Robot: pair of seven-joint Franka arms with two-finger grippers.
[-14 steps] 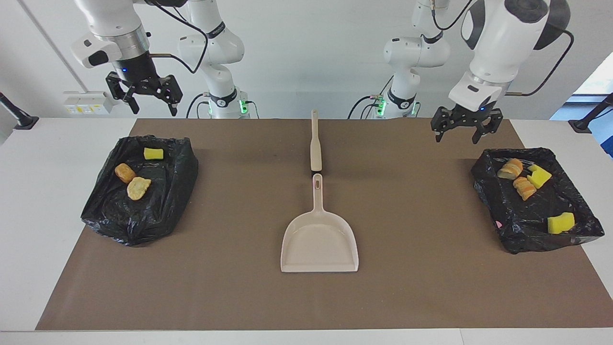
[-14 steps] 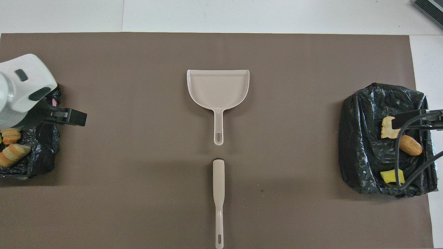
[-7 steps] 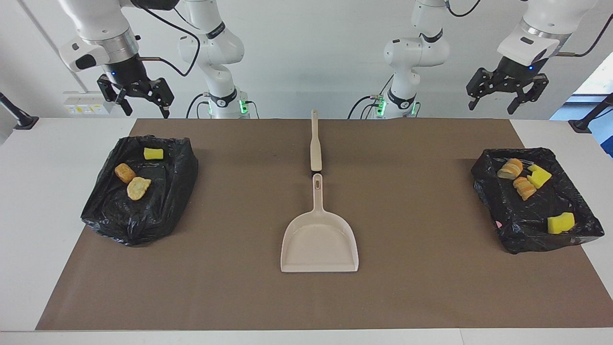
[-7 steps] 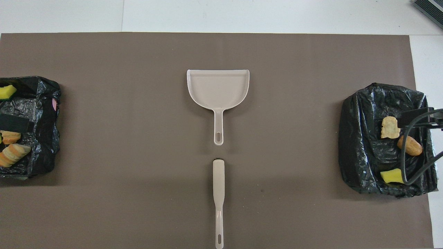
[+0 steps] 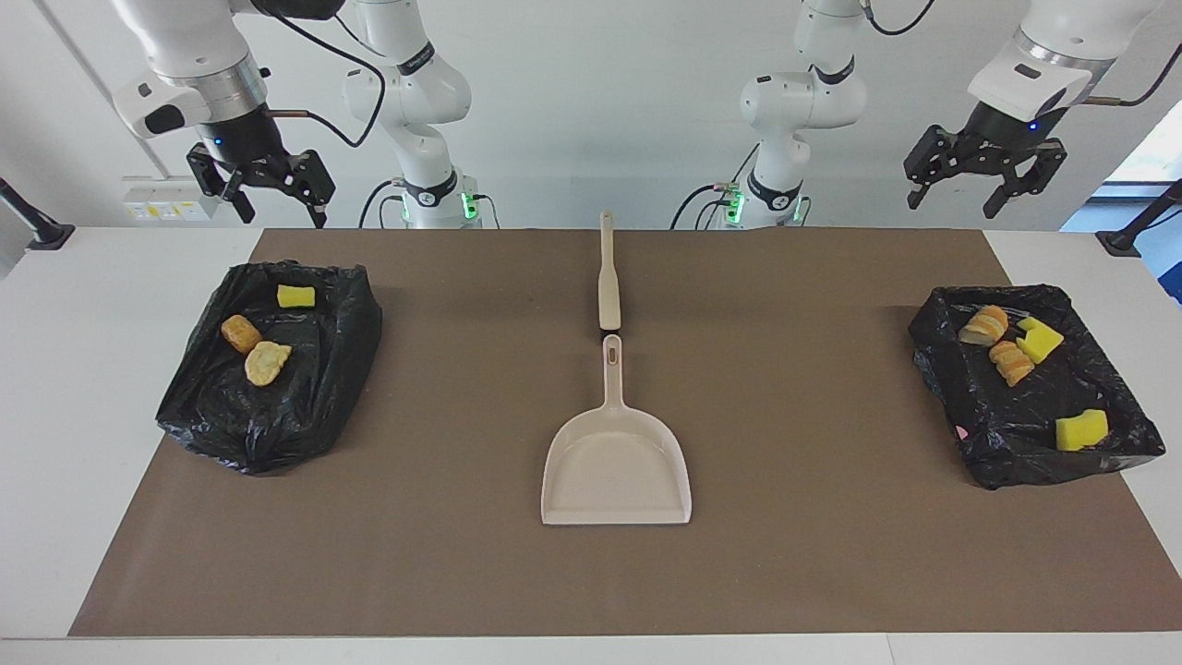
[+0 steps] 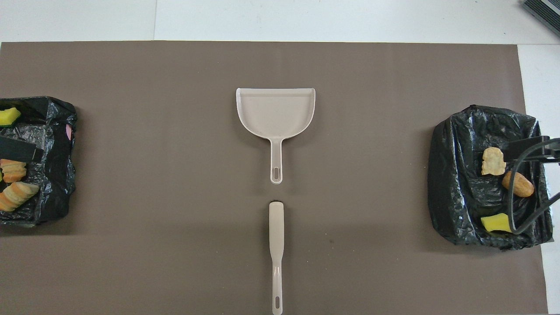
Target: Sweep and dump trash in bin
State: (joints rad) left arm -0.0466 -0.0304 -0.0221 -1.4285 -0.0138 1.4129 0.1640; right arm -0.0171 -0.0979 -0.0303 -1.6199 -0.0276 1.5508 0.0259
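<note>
— On table centre: any markings on the dustpan or brush?
— None legible. Trash lies in both black bags; left gripper and right gripper hang raised, open, empty.

Dustpan mid-table; brush nearer robots, in line; trash in bins at both ends.

Both grippers raised, jaws apart: left gripper, right gripper. All trash in bins; dustpan mid-mat.
</note>
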